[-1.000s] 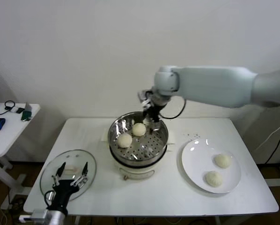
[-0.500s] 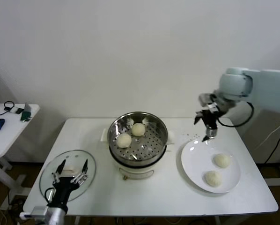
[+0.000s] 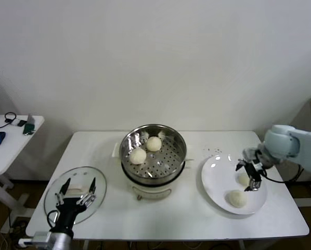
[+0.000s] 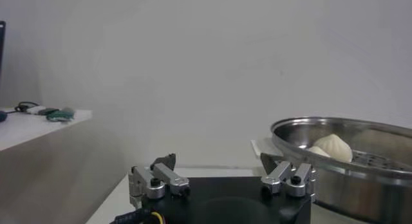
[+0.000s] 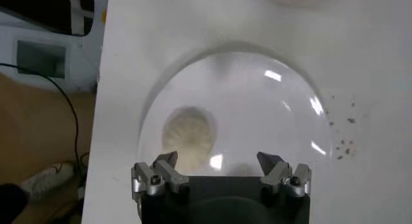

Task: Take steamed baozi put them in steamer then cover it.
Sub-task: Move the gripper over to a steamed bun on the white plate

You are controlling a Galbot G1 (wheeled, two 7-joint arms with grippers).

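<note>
Right gripper (image 3: pixel 253 177): jaws spread wide, empty, held over the plate (image 3: pixel 218 179) near the surface's right edge.
Left gripper (image 3: pixel 76 191): jaws wide, empty, parked over the cover (image 3: pixel 56 194).
Steamer (image 3: pixel 153 156): two baozi (image 3: pixel 138 155) inside.

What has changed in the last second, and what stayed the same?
The right claw, open and empty, swung from over the steamer across to the white plate and came down beside the farther baozi on the plate. Nothing was grasped or released. Unchanged: two baozi in the steamer, two on the plate, the cover on the table, and the open left claw over it.
</note>
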